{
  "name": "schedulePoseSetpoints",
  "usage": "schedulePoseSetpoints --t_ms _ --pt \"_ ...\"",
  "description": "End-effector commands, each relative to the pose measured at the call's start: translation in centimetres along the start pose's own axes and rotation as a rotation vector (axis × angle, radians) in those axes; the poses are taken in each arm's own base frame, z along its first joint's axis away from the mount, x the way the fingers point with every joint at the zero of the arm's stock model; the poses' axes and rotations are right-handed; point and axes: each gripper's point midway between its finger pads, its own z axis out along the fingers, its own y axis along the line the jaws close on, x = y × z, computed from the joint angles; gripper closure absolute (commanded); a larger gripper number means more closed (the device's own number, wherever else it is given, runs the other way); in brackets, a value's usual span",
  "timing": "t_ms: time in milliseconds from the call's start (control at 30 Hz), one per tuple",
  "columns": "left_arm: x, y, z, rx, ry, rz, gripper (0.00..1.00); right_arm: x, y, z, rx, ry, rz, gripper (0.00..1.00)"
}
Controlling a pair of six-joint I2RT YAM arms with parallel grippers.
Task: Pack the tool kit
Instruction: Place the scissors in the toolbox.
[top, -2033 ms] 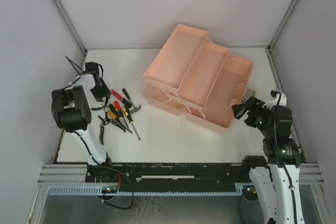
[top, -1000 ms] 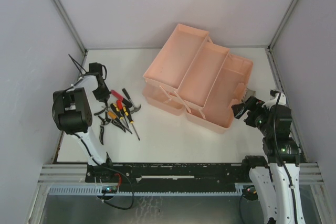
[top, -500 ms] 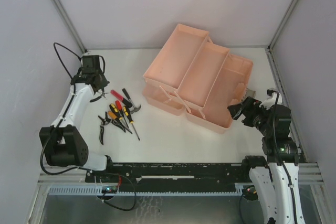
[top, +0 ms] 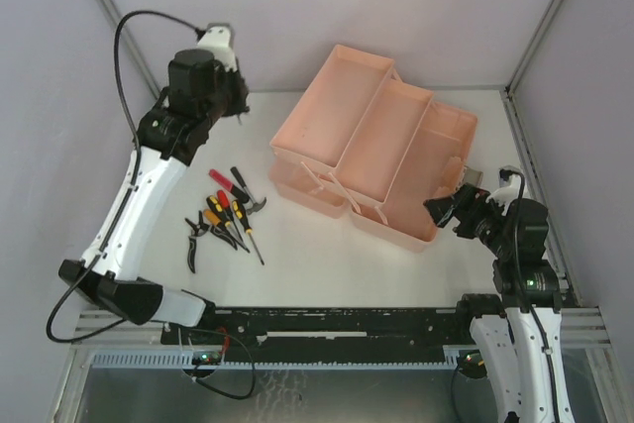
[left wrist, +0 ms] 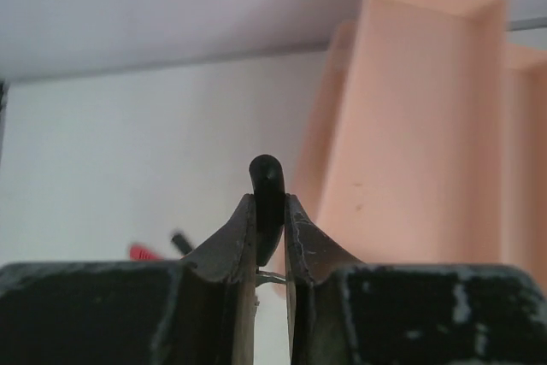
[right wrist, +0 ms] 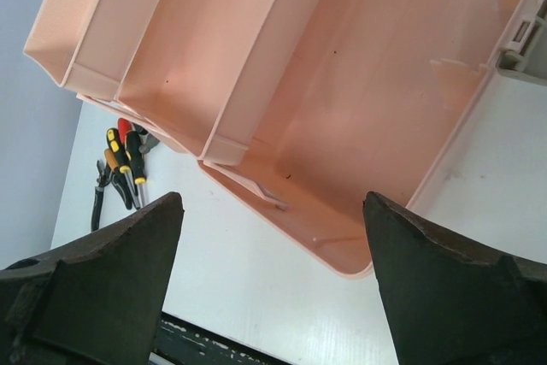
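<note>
On the near right of the white desk, the right claw is hanging just beside the near corner of the pink plastic toolbox with fold-out trays. Its jaws are standing wide apart and are gripping nothing, so it is not steadying the box.

On the left side, a small heap of hand tools is lying well apart from the box. It has screwdrivers with yellow-and-black and red handles, dark pliers and a little hammer. All of these are waiting to be packed, and the trays are looking bare.

Farther back, the left claw is raised high near the far tray and is clenching a black rounded tool handle. The rest of this tool is hidden from me.

I am thinking the risk is in the grasp. The jaws are pinching below the smooth round end, so the tool may swing or slip out before it is over a tray. If it is hanging low, it may also knock the tray wall and push the unheld box.
</note>
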Motion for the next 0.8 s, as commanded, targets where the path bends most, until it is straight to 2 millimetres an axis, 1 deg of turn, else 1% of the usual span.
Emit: schedulePoseSetpoints --t_ms 0,33,67,133,167,300,367,433,567,700,767 --pt "-4.0 -6.9 1.4 0.197 -0.082 0.168 1.00 -0.9 1.0 0.1 -0.050 -0.033 -0.002 0.14" --pt "-4.6 -7.9 2.0 0.216 -0.091 0.179 1.00 -0.9 1.1 0.0 -0.053 -0.035 -0.004 0.14" --pt "-5.7 -9.7 2.2 0.250 -0.113 0.183 1.00 -0.9 1.1 -0.1 -0.053 -0.038 -0.003 0.14" --pt "-6.1 -12.0 3.4 0.285 -0.103 0.190 1.00 -1.0 1.2 -0.2 -0.056 -0.043 -0.005 0.13" --pt "-5.5 -13.2 4.9 0.294 -0.073 0.198 1.00 -1.0 1.2 -0.2 -0.057 -0.045 -0.005 0.13" --pt "-3.6 -17.5 7.2 0.351 -0.041 0.253 1.00 -1.1 1.2 -0.2 -0.056 -0.050 -0.002 0.13" --pt "-2.5 -19.2 8.5 0.365 -0.039 0.270 1.00 -1.1 1.4 -0.1 -0.064 -0.045 0.003 0.13" --pt "-1.9 -20.1 9.8 0.372 -0.034 0.260 1.00 -1.0 1.6 -0.1 -0.077 -0.036 0.006 0.13" --pt "-1.0 -22.1 11.6 0.431 -0.035 0.244 1.00 -1.0 1.6 -0.1 -0.076 -0.036 0.010 0.13" --pt "-0.1 -23.2 13.0 0.455 -0.032 0.249 1.00 -1.1 1.6 -0.1 -0.076 -0.039 0.011 0.14" --pt "0.5 -23.4 14.2 0.441 -0.035 0.256 0.97 -1.1 1.6 -0.1 -0.075 -0.038 0.012 0.13"
